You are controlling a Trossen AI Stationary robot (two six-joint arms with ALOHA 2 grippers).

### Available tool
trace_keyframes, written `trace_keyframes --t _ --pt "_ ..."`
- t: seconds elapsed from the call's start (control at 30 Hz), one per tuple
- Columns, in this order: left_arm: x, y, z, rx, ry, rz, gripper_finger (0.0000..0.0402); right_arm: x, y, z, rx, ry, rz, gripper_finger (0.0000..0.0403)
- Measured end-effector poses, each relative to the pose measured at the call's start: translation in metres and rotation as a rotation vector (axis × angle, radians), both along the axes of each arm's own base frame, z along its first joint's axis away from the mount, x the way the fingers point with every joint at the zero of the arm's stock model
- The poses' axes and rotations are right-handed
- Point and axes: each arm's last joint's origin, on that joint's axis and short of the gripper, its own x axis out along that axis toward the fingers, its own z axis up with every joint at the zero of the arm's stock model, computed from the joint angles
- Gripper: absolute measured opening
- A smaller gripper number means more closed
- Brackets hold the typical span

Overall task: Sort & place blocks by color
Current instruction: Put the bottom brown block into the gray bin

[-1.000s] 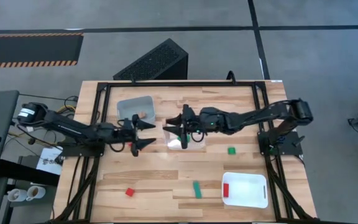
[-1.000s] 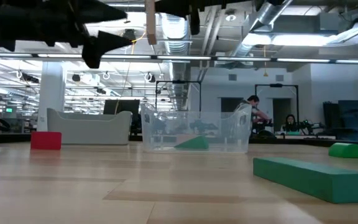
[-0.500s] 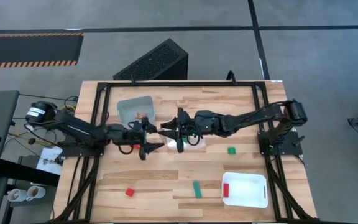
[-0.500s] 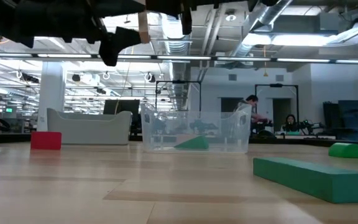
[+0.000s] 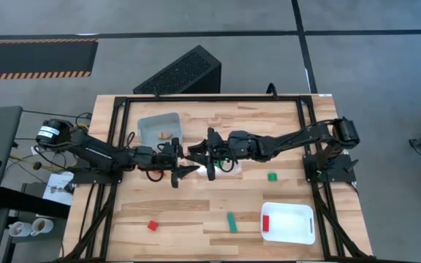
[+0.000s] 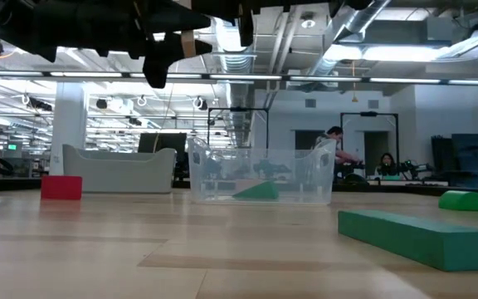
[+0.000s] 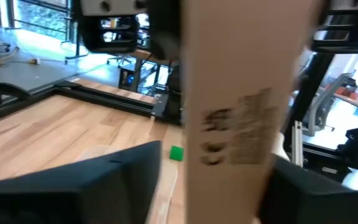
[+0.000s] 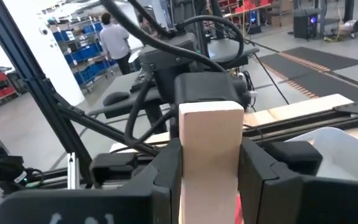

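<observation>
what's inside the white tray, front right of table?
High view: the white tray holds one red block against its left side; the rest of its floor shows bare. Nothing covers it, both grippers are mid-table. The low view doesn't show it.

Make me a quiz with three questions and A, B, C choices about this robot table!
1. Where does the red wooden bar lie?
A. in the white plastic tray
B. in a grey tub
C. on the floor

2. What colour is the tall block held above the table?
A. green
B. pale natural wood
C. red

3. How are the right gripper jaws?
A. wide open and empty
B. shut on the tall block
C. out of sight

Answers: 1 A, the high view shows it inside the tray's rim. 2 B, the right wrist view shows bare wood. 3 B, both jaws press its sides.
</observation>
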Motion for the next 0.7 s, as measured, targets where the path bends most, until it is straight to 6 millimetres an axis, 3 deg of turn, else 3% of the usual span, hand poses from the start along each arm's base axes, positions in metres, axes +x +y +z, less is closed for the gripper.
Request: trace_keyframes --t 0.13,0.43,0.7 --pt "0.000 -0.001 0.000 0.013 0.004 -0.014 0.0094 0.000 0.001 -0.001 -0.004 0.017 0.002 0.0110" --pt "-0.008 0.003 0.000 0.068 0.104 0.050 0.0095 -0.009 0.001 0.004 0.002 0.075 0.004 0.0264" --pt "-0.055 0.020 0.010 0.095 0.331 0.417 0.0101 -0.027 0.014 0.009 -0.025 0.206 -0.042 0.0283"
